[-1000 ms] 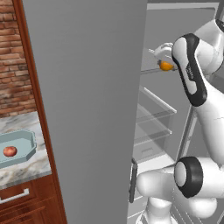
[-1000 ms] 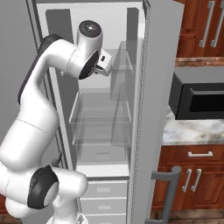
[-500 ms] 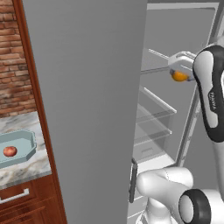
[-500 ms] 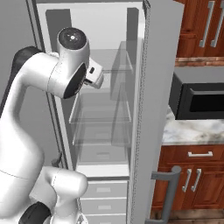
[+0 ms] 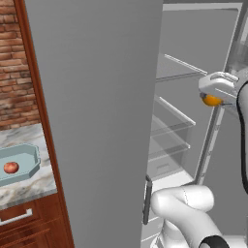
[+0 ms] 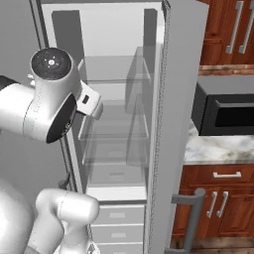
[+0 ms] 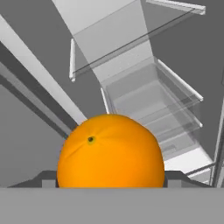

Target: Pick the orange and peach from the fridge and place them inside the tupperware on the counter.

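Gripper [image 5: 213,99] is clamping the orange [image 5: 211,100] by the fridge [image 5: 193,121]; the tupperware [image 5: 22,167] is lying far left of the fridge.

Orange [image 7: 111,151] in the claw [image 7: 111,177], fridge [image 7: 144,92] shelves beyond.

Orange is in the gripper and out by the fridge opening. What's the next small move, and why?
Probably swing the arm left, clear of the open fridge door, toward the tupperware on the counter. The gripper is shut on the orange, the peach already sits in the tray, and the door stands between them.
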You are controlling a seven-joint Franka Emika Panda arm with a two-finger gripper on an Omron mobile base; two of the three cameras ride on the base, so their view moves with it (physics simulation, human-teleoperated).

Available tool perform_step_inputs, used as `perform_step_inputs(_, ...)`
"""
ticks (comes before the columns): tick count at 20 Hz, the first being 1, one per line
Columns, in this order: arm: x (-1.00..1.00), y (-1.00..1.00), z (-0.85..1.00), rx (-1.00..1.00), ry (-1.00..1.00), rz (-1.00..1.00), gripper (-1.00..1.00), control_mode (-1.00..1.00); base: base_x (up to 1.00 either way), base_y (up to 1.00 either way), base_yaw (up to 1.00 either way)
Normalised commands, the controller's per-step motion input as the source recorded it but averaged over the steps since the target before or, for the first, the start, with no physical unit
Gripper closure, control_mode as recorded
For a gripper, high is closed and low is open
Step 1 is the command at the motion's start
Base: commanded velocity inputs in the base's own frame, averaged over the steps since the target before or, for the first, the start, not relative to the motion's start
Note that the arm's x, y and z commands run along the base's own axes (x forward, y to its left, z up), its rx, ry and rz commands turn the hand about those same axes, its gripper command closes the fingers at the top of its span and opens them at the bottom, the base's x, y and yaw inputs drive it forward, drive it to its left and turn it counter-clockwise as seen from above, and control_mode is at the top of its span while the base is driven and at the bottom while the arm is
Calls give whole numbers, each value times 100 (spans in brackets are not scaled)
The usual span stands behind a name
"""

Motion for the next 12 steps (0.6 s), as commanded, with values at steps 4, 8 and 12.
perform_step_inputs(4,-76,21,0,-3,0,0,100,-100,0,0,0)
perform_step_inputs(8,-19,9,0,-3,0,0,100,100,-59,35,3)
perform_step_inputs(12,0,0,0,0,0,0,100,100,-72,70,6)
